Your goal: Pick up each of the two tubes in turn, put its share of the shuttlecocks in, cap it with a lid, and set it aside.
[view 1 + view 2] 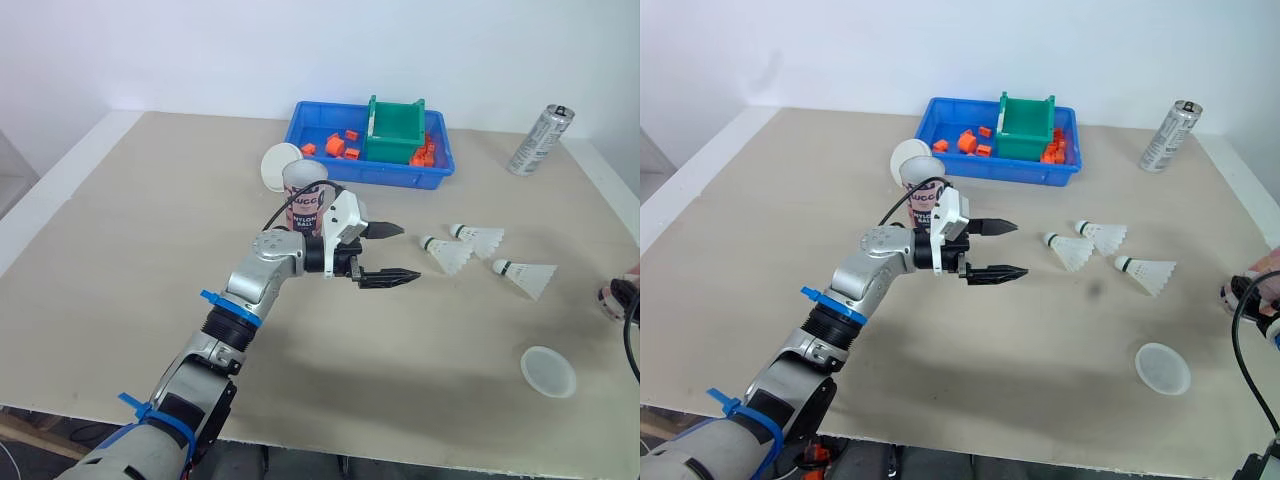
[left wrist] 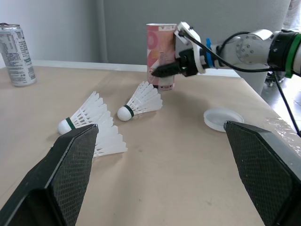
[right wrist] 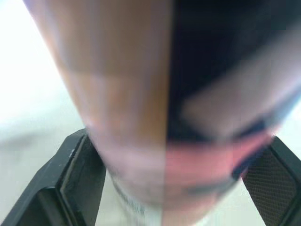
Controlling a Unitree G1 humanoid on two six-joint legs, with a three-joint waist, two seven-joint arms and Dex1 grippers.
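Shuttlecocks [image 1: 447, 255], three, lie on table [image 1: 150, 220] just beside left gripper [image 1: 395, 253], jaws spread. Right gripper [image 2: 157, 71] pinches pink tube [image 2: 159, 42] at table's right edge; lid [image 1: 548, 371] near.

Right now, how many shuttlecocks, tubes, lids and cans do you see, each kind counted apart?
shuttlecocks: 3
tubes: 2, one held in the right gripper
lids: 2
cans: 1
Total: 8
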